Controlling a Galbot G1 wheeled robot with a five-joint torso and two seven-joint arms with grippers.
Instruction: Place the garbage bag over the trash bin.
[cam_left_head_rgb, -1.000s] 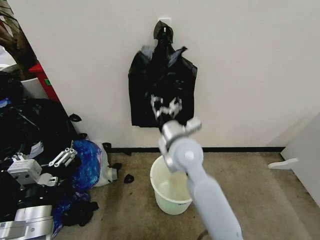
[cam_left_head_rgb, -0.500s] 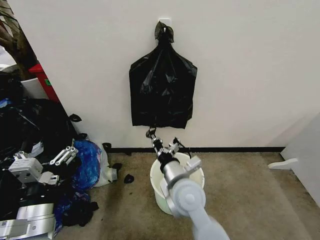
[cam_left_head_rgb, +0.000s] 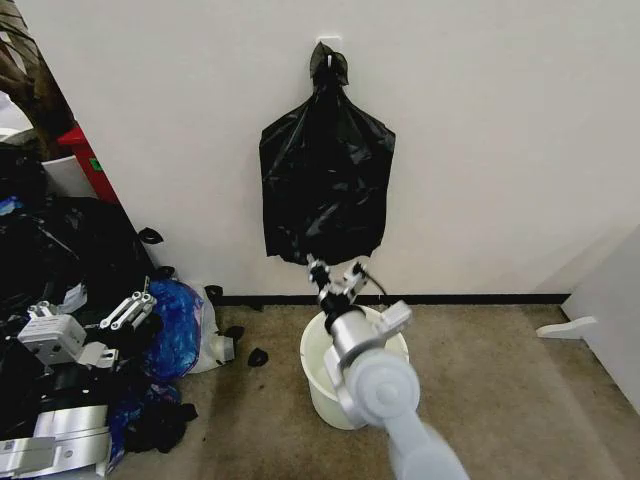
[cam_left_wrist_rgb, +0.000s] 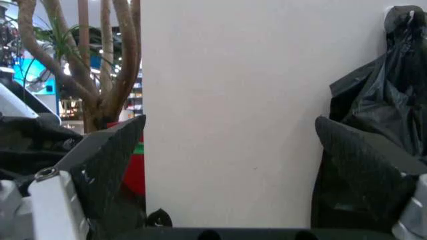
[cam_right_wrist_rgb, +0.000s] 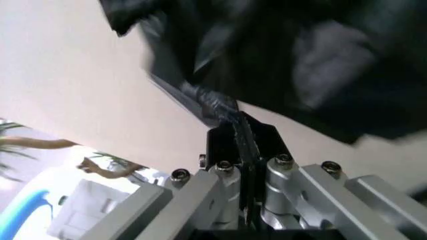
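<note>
The trash bin (cam_left_head_rgb: 318, 390), a round white bucket, stands on the carpet against the wall, partly behind my right arm. Directly above it a flat black bag with a knotted top (cam_left_head_rgb: 325, 185) hangs from a wall hook. My right gripper (cam_left_head_rgb: 335, 273) is above the bin's rim, just under that bag's lower edge. In the right wrist view the right gripper (cam_right_wrist_rgb: 237, 125) is shut on a thin strip of glossy black film, the garbage bag (cam_right_wrist_rgb: 215, 102), which runs up into the hanging black plastic. My left gripper (cam_left_head_rgb: 128, 312) is parked low at the left, its jaws wide apart (cam_left_wrist_rgb: 227, 165).
A heap of black bags (cam_left_head_rgb: 60, 250) and a blue bag (cam_left_head_rgb: 175, 325) lie on the floor at the left. Behind them stands a red box (cam_left_head_rgb: 85, 150). A white board (cam_left_head_rgb: 615, 310) closes off the right. Bare carpet lies right of the bin.
My right gripper moved back and slightly down by the lower edge of the hanging bag above the bin. The bag has settled flat. The left arm has not moved.
</note>
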